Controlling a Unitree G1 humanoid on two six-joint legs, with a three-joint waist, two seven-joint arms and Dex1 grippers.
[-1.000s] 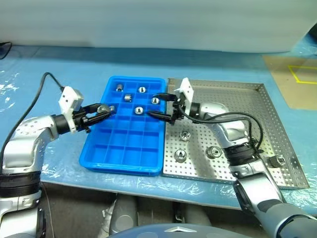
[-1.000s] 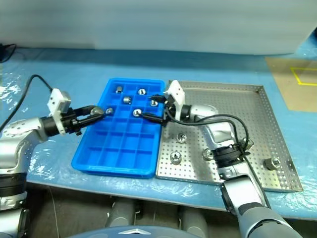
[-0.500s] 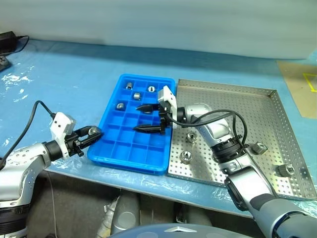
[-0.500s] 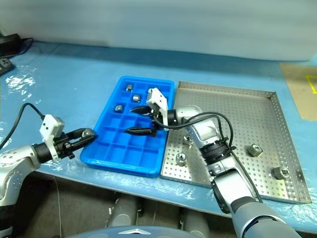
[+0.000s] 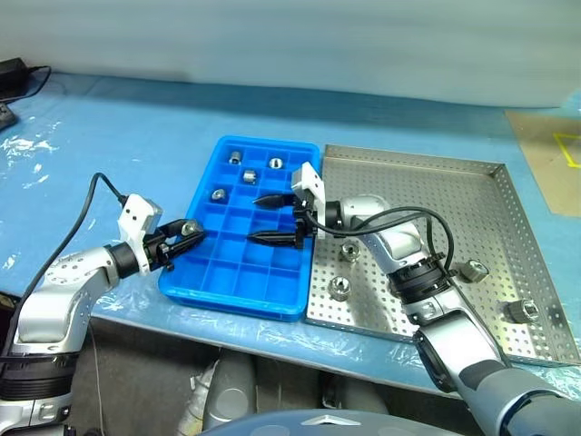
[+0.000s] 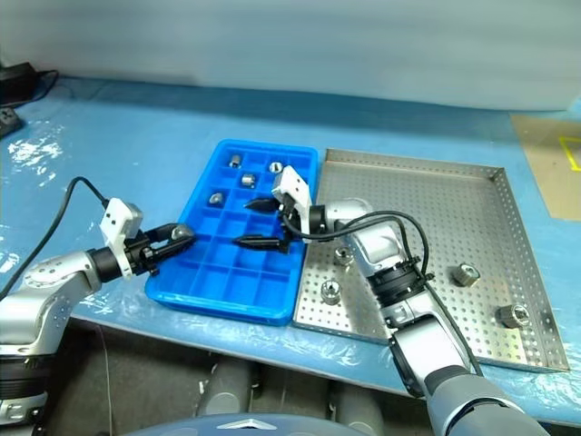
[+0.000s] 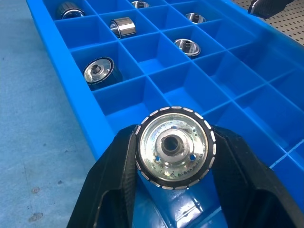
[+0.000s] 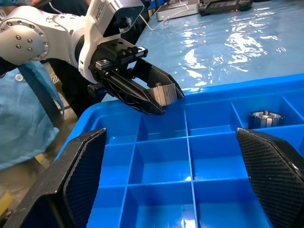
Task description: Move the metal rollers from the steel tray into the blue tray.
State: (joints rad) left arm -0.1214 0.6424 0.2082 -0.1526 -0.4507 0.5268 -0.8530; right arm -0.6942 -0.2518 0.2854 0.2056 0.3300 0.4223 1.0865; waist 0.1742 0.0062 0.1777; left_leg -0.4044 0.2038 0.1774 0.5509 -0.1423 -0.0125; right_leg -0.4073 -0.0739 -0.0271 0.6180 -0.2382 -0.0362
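My left gripper [image 5: 188, 232] is shut on a flanged metal roller [image 7: 175, 146], hovering at the left rim of the blue tray [image 5: 238, 272] near its front corner. Several metal rollers lie in the far compartments, among them one [image 5: 218, 193] on the left and one [image 5: 275, 163] farther back. My right gripper [image 5: 269, 219] stands open and empty over the blue tray's right side, pointing left toward the other gripper. In the steel tray [image 5: 427, 195] loose rollers remain, two near its left side [image 5: 349, 252] [image 5: 339, 289] and two toward its right [image 5: 472, 270] [image 5: 519, 311].
Both trays rest side by side on a table covered in blue plastic sheeting [image 5: 118, 136]. The table's front edge runs just below the trays. A black cable [image 5: 86, 204] trails from my left wrist. A brown board [image 5: 549, 154] with yellow tape lies at the far right.
The camera has swung, shifting the whole picture. Over the last half second my left gripper has carried its roller in to the blue tray's left rim. The right gripper stays open.
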